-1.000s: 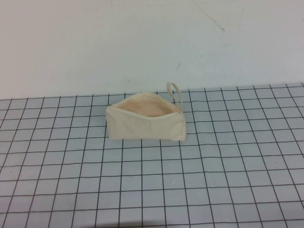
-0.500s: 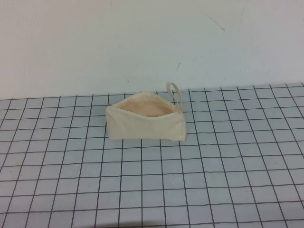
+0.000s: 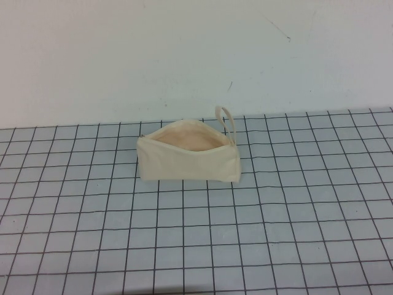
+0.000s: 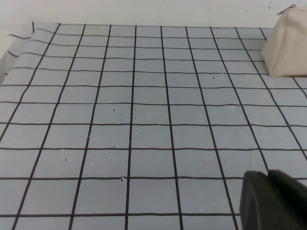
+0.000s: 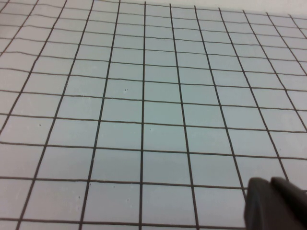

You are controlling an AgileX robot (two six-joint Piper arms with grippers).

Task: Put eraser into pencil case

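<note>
The pencil case (image 3: 187, 161) is a cream canvas pouch standing on the grid mat with its mouth open, showing peach lining, and a loop strap (image 3: 226, 120) at its right end. One end of it also shows in the left wrist view (image 4: 289, 45). The eraser is not visible in any view. My left gripper (image 4: 268, 178) is low over the mat, well short of the pouch, its dark fingertips pressed together with nothing between them. My right gripper (image 5: 271, 184) is over bare mat, fingertips likewise together and empty. Neither arm shows in the high view.
The grey mat with black grid lines (image 3: 276, 215) covers the table up to a plain white wall (image 3: 184, 55) behind the pouch. The mat's edge curls up at one side in the left wrist view (image 4: 19, 40).
</note>
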